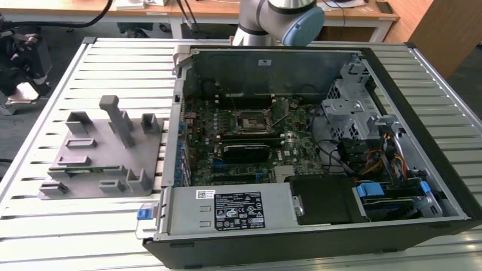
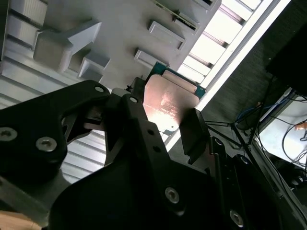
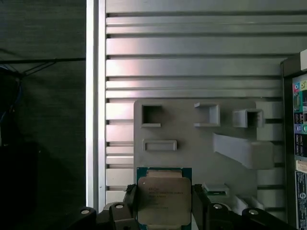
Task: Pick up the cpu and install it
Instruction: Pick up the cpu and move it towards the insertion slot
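**Silver chip clamped in the black gripper above the grey fixture**

Silvery metal on top with a thin green board rim: that is the cpu (image 3: 164,195), a small flat square chip, and I see it in both wrist views. The black two-fingered gripper (image 3: 164,207) is closed onto it. Its fingers (image 3: 198,206) press on two opposite edges and leave the lid bare.

Reading the exterior view from its left, the grey plastic fixture block with pockets and posts (image 1: 98,155) stands near the left edge of the slatted aluminium table (image 1: 113,62). The open black computer case (image 1: 444,130) takes up the middle and right. The square black motherboard socket with its metal frame (image 1: 249,119) sits inside the case on the green board.

The first wrist view shows the cpu hanging clear above the fixture block, on the side nearer the table's edge and well apart from the socket.

I judge the chip to be light, stiff and thin. Its smooth edges give the pads little to bite on, so it could slip or twist. The underside contacts look like the fragile part. The board rim, on opposite edges, seems the right place to hold it, flat and level.
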Tool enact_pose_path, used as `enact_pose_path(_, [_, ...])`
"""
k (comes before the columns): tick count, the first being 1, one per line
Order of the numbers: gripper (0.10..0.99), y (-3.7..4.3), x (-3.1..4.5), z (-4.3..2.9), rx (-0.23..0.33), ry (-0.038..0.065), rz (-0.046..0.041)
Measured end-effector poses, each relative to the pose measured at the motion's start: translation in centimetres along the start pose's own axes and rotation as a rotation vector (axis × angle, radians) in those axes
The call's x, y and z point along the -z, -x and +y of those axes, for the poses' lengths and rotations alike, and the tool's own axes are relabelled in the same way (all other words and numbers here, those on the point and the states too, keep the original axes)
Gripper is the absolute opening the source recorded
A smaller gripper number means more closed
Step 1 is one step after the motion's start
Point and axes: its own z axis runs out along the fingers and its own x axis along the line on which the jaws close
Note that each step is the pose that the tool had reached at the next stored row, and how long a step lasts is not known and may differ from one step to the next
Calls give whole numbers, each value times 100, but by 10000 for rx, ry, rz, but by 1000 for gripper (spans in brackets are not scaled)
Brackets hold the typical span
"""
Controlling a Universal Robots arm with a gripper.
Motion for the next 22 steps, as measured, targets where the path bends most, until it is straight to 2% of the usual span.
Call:
enact_pose_path(6, [541,-2,212,9,0,0,0])
enact_pose_path(10, [541,31,226,10,1,3,0])
enact_pose_path(16, [541,171,232,14,0,3,-1])
enact_pose_path(20, [541,187,306,19,-1,2,0])
enact_pose_path(22, [541,207,319,20,2,6,-2])
